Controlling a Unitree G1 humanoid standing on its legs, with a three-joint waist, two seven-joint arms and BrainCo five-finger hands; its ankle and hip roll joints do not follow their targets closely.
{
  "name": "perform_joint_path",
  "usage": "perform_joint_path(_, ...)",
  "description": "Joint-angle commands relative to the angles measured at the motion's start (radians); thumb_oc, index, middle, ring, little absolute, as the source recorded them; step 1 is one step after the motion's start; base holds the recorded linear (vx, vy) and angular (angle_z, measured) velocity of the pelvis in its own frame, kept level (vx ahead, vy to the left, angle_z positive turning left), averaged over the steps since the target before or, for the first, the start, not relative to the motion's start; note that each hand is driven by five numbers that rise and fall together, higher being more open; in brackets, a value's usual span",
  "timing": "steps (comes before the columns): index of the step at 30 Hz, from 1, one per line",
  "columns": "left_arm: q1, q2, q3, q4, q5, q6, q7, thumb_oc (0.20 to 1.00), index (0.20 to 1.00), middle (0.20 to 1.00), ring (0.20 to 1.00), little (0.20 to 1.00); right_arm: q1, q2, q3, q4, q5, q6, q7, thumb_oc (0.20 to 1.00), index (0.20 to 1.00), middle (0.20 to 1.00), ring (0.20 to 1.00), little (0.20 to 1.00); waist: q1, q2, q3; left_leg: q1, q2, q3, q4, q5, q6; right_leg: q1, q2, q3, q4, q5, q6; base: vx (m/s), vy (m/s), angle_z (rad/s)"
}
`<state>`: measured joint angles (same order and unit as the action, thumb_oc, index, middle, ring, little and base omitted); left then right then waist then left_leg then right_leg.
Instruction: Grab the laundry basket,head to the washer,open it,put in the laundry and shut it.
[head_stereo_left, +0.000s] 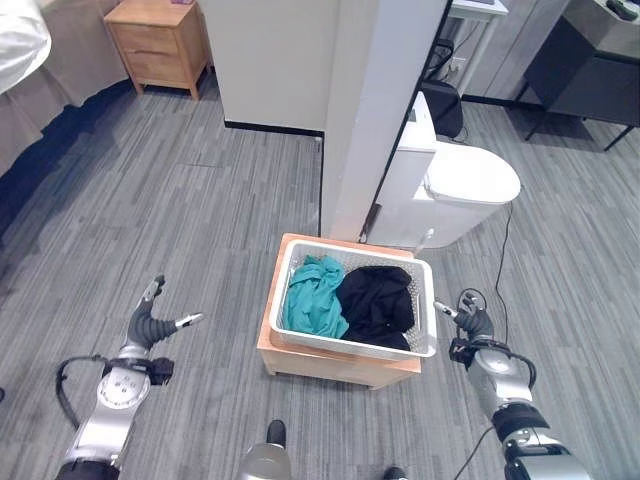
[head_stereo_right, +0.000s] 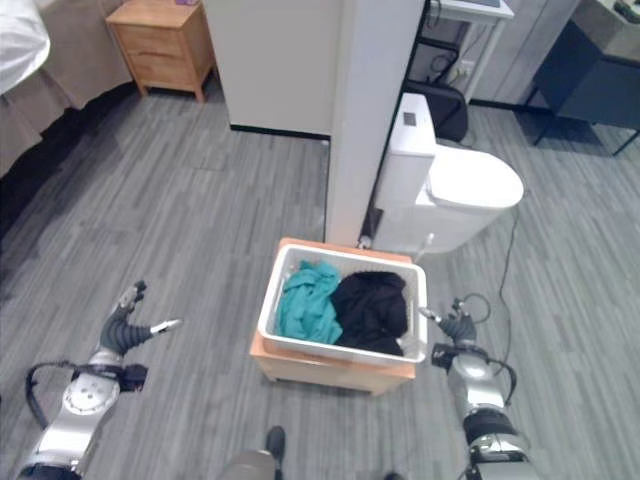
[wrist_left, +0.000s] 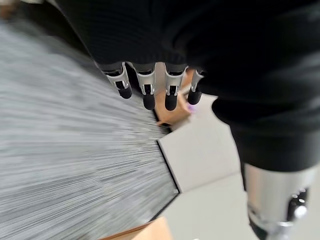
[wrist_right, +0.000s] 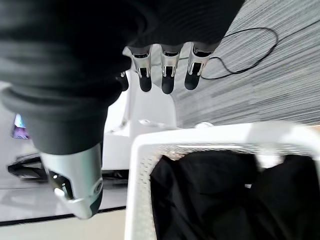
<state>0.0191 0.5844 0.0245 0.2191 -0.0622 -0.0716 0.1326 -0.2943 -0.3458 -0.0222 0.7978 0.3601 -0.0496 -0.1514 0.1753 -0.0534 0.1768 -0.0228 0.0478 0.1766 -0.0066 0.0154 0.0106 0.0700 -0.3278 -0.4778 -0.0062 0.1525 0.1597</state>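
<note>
A white laundry basket (head_stereo_left: 283, 288) rests on a low wooden stand (head_stereo_left: 330, 362) in front of me. Inside lie a teal garment (head_stereo_left: 314, 297) and a black garment (head_stereo_left: 378, 303). My right hand (head_stereo_left: 474, 324) hovers just off the basket's right rim, fingers straight and holding nothing; its wrist view shows the basket rim (wrist_right: 150, 142) and the black garment (wrist_right: 220, 195) close beneath. My left hand (head_stereo_left: 150, 322) hangs over the floor well to the left of the basket, open, thumb spread apart from the fingers (wrist_left: 147, 92).
A white pillar (head_stereo_left: 375, 110) and a white toilet (head_stereo_left: 455, 190) stand right behind the basket. A wooden nightstand (head_stereo_left: 160, 40) and a bed (head_stereo_left: 20, 60) sit at the far left. Dark furniture (head_stereo_left: 585, 65) stands at the far right.
</note>
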Motion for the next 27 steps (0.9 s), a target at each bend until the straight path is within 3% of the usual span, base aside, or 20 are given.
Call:
perform_joint_path(1, -0.013, -0.022, 0.015, 0.003, 0.011, 0.006, -0.043, 1.000, 1.000, 1.000, 1.000, 1.000, 0.016, -0.102, -0.034, -0.021, 0.007, 0.012, -0.002, 1.000, 1.000, 1.000, 1.000, 1.000, 0.015, 0.016, -0.070, -0.054, 0.017, -0.099, 0.021, -0.059, -0.007, -0.041, -0.006, 0.052, 0.050, -0.056, 0.045, 0.14, 0.032, 0.14)
perform_joint_path(6, -0.131, -0.023, -0.049, 0.076, -0.010, 0.027, -0.028, 1.000, 1.000, 1.000, 1.000, 1.000, -0.009, -0.144, -0.019, -0.026, -0.004, 0.035, 0.008, 1.000, 1.000, 1.000, 1.000, 1.000, -0.012, 0.004, -0.083, -0.054, 0.017, -0.109, -0.020, -0.037, -0.025, -0.033, 0.002, 0.016, 0.031, -0.055, 0.055, 0.06, -0.042, 0.12)
perform_joint_path(10, -0.334, -0.048, -0.157, 0.214, -0.080, 0.050, -0.019, 1.000, 1.000, 1.000, 1.000, 1.000, -0.086, -0.180, 0.029, -0.088, -0.001, 0.052, 0.011, 1.000, 1.000, 1.000, 1.000, 1.000, -0.051, -0.002, -0.065, -0.129, 0.039, -0.145, -0.069, 0.018, -0.048, -0.080, 0.031, -0.004, -0.010, -0.065, 0.047, -0.06, -0.082, 0.29)
perform_joint_path(20, -0.596, -0.113, -0.306, 0.498, -0.190, 0.071, 0.020, 1.000, 1.000, 1.000, 1.000, 1.000, -0.244, -0.160, 0.172, -0.205, 0.006, 0.070, -0.008, 1.000, 1.000, 1.000, 1.000, 1.000, -0.089, -0.016, 0.031, -0.210, 0.064, -0.163, -0.073, 0.052, -0.059, -0.174, 0.065, 0.037, -0.010, -0.092, 0.025, -0.04, -0.025, 0.02)
perform_joint_path(24, -0.716, -0.128, -0.344, 0.698, -0.198, 0.058, 0.060, 1.000, 1.000, 1.000, 1.000, 1.000, -0.304, -0.135, 0.225, -0.198, 0.014, 0.065, -0.015, 1.000, 1.000, 1.000, 1.000, 1.000, -0.093, -0.028, 0.069, -0.224, 0.072, -0.161, -0.069, 0.060, -0.062, -0.193, 0.070, 0.046, -0.009, -0.094, 0.020, -0.05, -0.016, -0.10)
perform_joint_path(25, -0.824, -0.129, -0.381, 0.845, -0.200, 0.052, 0.085, 1.000, 1.000, 1.000, 1.000, 1.000, -0.339, -0.119, 0.258, -0.185, 0.028, 0.053, -0.024, 1.000, 1.000, 1.000, 1.000, 1.000, -0.100, -0.035, 0.093, -0.234, 0.076, -0.162, -0.065, 0.066, -0.067, -0.205, 0.073, 0.051, -0.009, -0.093, 0.018, -0.06, -0.024, -0.02)
perform_joint_path(27, -0.932, -0.130, -0.410, 0.941, -0.207, 0.050, 0.098, 1.000, 1.000, 1.000, 1.000, 1.000, -0.371, -0.109, 0.283, -0.168, 0.037, 0.043, -0.035, 1.000, 1.000, 1.000, 1.000, 1.000, -0.105, -0.041, 0.120, -0.246, 0.079, -0.163, -0.062, 0.072, -0.071, -0.217, 0.073, 0.051, -0.007, -0.093, 0.015, -0.07, -0.033, 0.02)
